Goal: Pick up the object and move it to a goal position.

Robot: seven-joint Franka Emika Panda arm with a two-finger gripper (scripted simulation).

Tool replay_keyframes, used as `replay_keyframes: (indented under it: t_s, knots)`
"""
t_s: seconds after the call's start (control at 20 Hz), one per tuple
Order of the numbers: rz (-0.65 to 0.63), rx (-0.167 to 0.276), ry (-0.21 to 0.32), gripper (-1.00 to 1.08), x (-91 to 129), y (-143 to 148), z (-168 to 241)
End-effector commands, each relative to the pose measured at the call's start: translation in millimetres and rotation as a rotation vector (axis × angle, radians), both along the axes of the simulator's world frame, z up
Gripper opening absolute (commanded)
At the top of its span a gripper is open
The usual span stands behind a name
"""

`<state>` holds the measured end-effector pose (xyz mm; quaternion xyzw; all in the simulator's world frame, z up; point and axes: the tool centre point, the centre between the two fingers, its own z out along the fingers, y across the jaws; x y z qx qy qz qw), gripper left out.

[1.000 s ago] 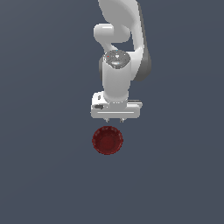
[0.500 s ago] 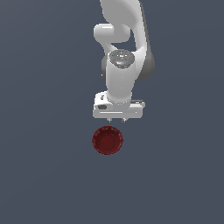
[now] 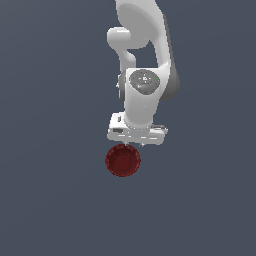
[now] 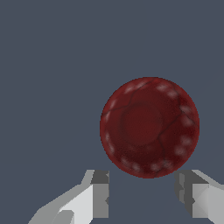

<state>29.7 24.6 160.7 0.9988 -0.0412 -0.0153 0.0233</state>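
Bowl (image 4: 149, 127) round, dark red, glossy, with smooth rim.

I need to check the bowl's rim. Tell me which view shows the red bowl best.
The wrist view: the red bowl fills much of the picture, unobstructed, its pale-flecked rim and inner surface visible, ahead of the open gripper. The exterior view shows it small, just below the gripper, with rim detail unclear.
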Motion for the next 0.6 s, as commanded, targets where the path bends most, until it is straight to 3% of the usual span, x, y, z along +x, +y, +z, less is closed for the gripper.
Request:
replay_keyframes:
  t_s: [0.0,0.55]
  knots:
    - [-0.035,-0.019,0.016,0.28,6.6,0.8,-7.9]
    - [-0.232,-0.170,0.083,0.28,38.1,5.9,-54.2]
